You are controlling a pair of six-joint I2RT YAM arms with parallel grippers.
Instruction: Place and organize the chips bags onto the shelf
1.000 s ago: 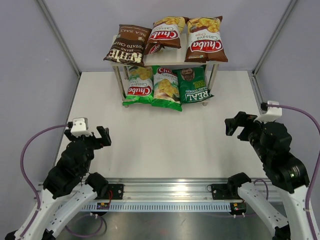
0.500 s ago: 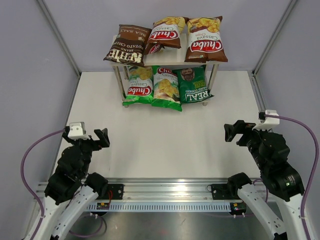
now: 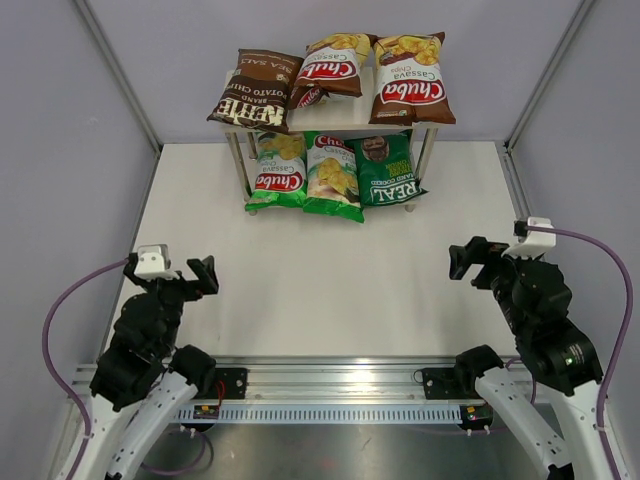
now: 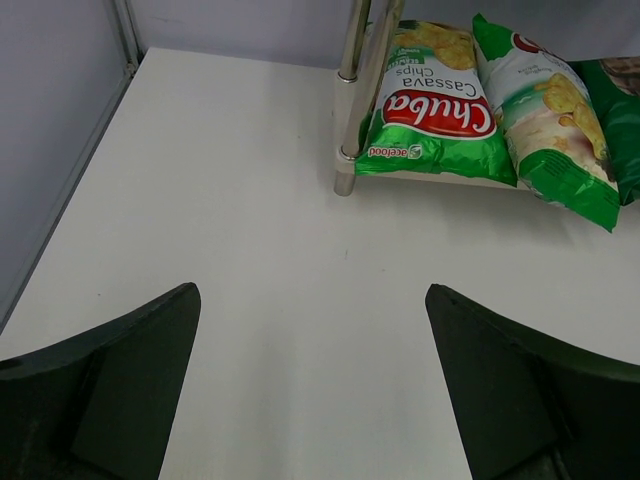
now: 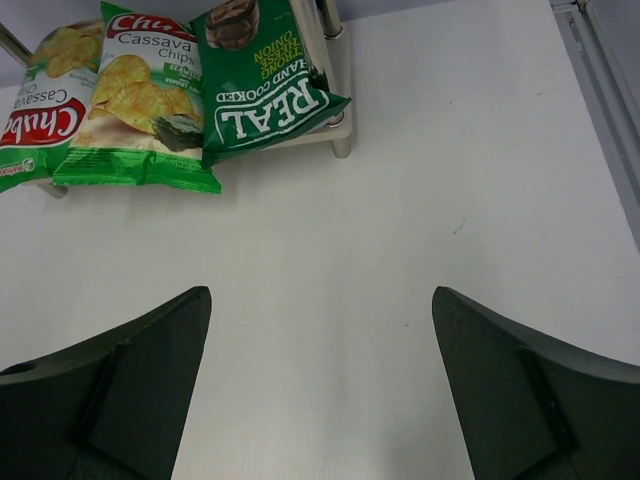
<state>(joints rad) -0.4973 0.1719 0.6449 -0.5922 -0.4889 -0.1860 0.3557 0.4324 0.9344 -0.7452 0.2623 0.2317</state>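
The shelf [image 3: 343, 115] stands at the back of the table. On its top board lie the dark brown Kettle bag [image 3: 254, 89] and two brown Chuba bags [image 3: 331, 66] [image 3: 410, 78]. On its lower board lie two green Chuba bags [image 3: 278, 170] [image 3: 332, 175] and the dark green REAL bag [image 3: 387, 168]. My left gripper [image 3: 204, 275] is open and empty at the near left. My right gripper [image 3: 462, 262] is open and empty at the near right. The left wrist view shows the green Chuba bags [image 4: 432, 110]. The right wrist view shows the REAL bag [image 5: 262, 85].
The white table [image 3: 330, 280] is fenced by grey walls with slanted frame posts [image 3: 115, 70] [image 3: 550, 75] at the back corners. A metal rail [image 3: 330, 378] runs along the near edge between the arm bases. A silver shelf leg [image 4: 352, 120] stands near the left gripper's view.
My right arm lowered a little over the first half second, then stayed almost still. The bags have not moved.
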